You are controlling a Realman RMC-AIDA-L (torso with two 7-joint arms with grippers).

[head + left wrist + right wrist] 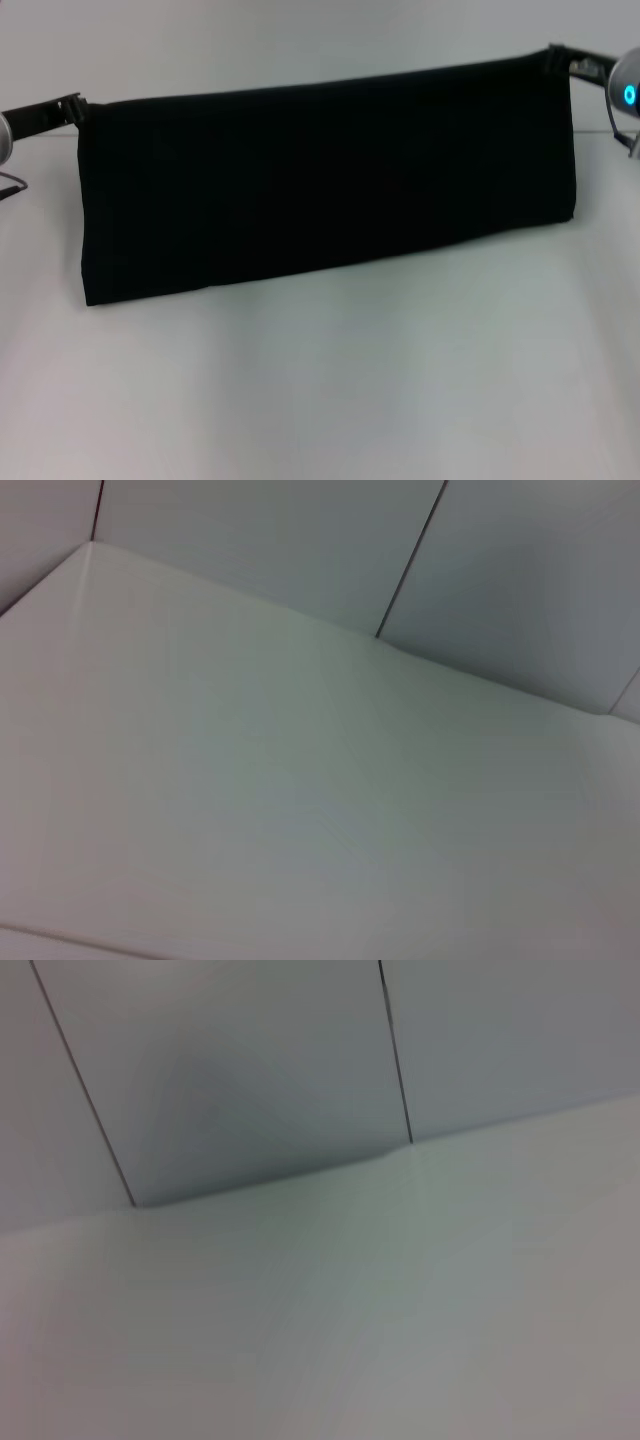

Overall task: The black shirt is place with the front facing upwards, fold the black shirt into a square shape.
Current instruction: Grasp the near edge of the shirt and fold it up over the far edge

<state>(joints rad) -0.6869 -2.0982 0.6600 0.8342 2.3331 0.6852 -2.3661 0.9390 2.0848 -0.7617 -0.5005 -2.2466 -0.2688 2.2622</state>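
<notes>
The black shirt [330, 185] hangs as a long, taut, folded band across the head view, held up above the white table [330, 390]. Its upper left corner is pinched by my left gripper [75, 106], and its upper right corner by my right gripper [553, 60]. The right end is held higher than the left. The lower edge hangs at or just above the table surface; I cannot tell if it touches. No lettering or label shows on the visible side. Neither wrist view shows the shirt or any fingers.
The wrist views show only the bare white table [300, 810] and grey wall panels with dark seams [395, 1050] behind it. The table's far edge meets the wall.
</notes>
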